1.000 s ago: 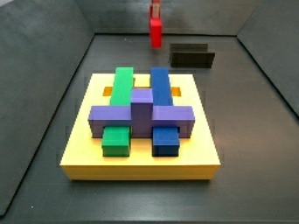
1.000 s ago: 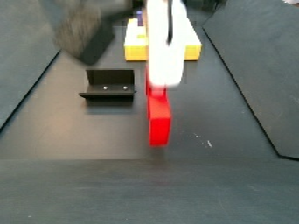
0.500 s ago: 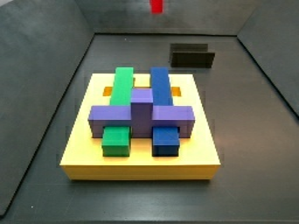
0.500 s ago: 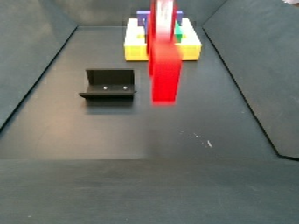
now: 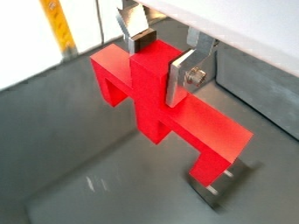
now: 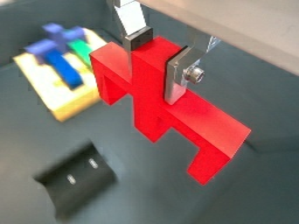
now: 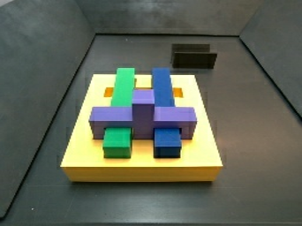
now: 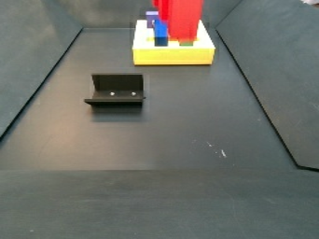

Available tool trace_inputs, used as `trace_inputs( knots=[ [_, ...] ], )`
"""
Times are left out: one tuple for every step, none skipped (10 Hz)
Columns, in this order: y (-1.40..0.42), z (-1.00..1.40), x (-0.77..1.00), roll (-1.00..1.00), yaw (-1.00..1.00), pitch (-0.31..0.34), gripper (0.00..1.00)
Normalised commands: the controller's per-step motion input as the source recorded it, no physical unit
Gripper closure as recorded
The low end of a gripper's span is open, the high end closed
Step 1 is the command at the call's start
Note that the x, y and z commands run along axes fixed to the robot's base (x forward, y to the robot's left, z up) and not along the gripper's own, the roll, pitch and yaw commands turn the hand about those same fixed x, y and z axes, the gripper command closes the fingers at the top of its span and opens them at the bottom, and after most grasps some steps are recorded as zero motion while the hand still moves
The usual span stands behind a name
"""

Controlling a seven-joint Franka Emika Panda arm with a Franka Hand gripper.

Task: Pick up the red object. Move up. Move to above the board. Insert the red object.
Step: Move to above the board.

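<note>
The red object (image 5: 176, 122) hangs in the air, and my gripper (image 5: 160, 57) is shut on its centre post, one silver finger on each side. Both wrist views show this grip, with the gripper (image 6: 160, 59) across the red object (image 6: 176, 118). In a side view only the lower part of the red object (image 8: 182, 17) shows at the top edge, in front of the yellow board (image 8: 174, 56); the gripper itself is out of that frame. The other side view shows the board (image 7: 141, 168) but neither gripper nor red piece. Far below and off to one side in a wrist view lies the board (image 6: 59, 96).
A green block (image 7: 122, 88), a blue block (image 7: 162, 88) and a purple cross block (image 7: 143, 115) sit in the board. The dark fixture (image 8: 116, 91) stands on the floor away from the board, also the fixture (image 7: 195, 57) and the fixture (image 6: 76, 179). Grey walls ring the floor.
The red object has risen from the floor in the gripper. It has left one side view through the top edge.
</note>
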Motion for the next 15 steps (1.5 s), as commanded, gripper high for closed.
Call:
trace_inputs(
  knots=[
    [-1.40,0.13,-0.12,0.01,1.00,0.036,1.00],
    [-1.40,0.13,-0.12,0.01,1.00,0.036,1.00],
    [-1.40,0.13,-0.12,0.01,1.00,0.039,1.00],
    [-1.40,0.13,-0.11,0.01,1.00,0.039,1.00],
    [-1.40,0.14,-0.12,0.01,1.00,0.038,1.00],
    [-1.40,0.14,-0.12,0.01,1.00,0.038,1.00],
    [-1.40,0.15,-0.11,0.01,1.00,0.040,1.00],
    [-1.40,0.16,-0.10,0.01,1.00,0.044,1.00],
    [-1.40,0.18,-0.08,0.02,1.00,0.057,1.00],
    [-0.99,0.13,-0.04,0.02,1.00,0.066,1.00],
    [-0.37,0.06,0.05,0.03,1.00,0.096,1.00],
    [-0.27,0.05,0.06,0.03,1.00,0.105,1.00],
    [-0.17,0.04,0.05,0.04,1.00,0.126,1.00],
    [-0.13,0.04,0.04,0.05,1.00,0.136,1.00],
    [-0.07,0.04,0.05,0.06,1.00,0.165,1.00]
  ],
)
